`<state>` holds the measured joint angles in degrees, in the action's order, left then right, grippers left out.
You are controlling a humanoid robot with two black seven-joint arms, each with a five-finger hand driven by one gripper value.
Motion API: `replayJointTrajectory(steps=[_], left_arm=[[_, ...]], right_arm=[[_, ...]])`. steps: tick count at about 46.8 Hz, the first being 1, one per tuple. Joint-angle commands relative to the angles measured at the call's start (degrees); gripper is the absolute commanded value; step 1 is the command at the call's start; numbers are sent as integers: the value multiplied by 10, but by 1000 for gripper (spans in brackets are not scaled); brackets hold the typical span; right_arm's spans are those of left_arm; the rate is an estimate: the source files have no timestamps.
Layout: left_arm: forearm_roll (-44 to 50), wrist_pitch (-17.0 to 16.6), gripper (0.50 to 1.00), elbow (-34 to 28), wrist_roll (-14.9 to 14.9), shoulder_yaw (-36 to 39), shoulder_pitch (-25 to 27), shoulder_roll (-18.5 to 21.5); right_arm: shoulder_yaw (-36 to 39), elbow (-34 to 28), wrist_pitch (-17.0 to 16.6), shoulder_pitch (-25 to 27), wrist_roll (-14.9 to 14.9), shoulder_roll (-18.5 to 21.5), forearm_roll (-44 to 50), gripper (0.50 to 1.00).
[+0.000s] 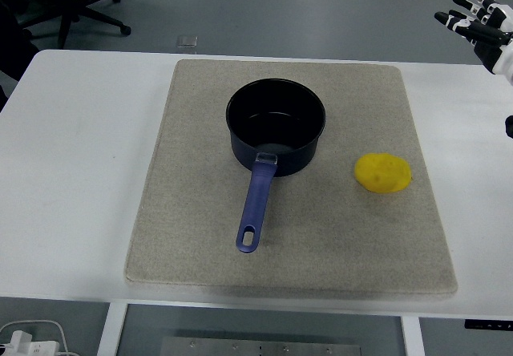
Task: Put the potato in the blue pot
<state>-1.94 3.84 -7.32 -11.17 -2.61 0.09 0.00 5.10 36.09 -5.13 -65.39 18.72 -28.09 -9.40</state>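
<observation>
A yellow potato (383, 172) lies on the right part of a grey mat (200, 236). A dark blue pot (276, 127) stands upright in the middle of the mat, empty, with its blue handle (256, 203) pointing toward the near edge. My right hand (478, 26) is at the top right edge of the picture, raised beyond the table's far right corner, fingers spread and holding nothing. It is well away from the potato. My left arm does not show.
The mat lies on a white table (72, 155). An office chair base (88, 7) stands on the floor at the top left. A small clear object (187, 42) lies on the floor behind the table. Cables (28, 338) show below the near left edge.
</observation>
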Motion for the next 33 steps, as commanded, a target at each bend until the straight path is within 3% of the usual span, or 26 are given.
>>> replayJointTrajectory(steps=[1,7,16,33], left_arm=[[0,0,994,0,0,1,0,0],[0,-1,994,0,0,0,0,0],[0,0,994,0,0,1,0,0],[0,-1,994,0,0,0,0,0]], right_arm=[[0,20,1,0,0,-9,1,930],[-1,68,2,0,0,-33,5,930],[-6,88,2,-3,3,-48,37,928],[-4,183,8,-4,4,-107,284,928]])
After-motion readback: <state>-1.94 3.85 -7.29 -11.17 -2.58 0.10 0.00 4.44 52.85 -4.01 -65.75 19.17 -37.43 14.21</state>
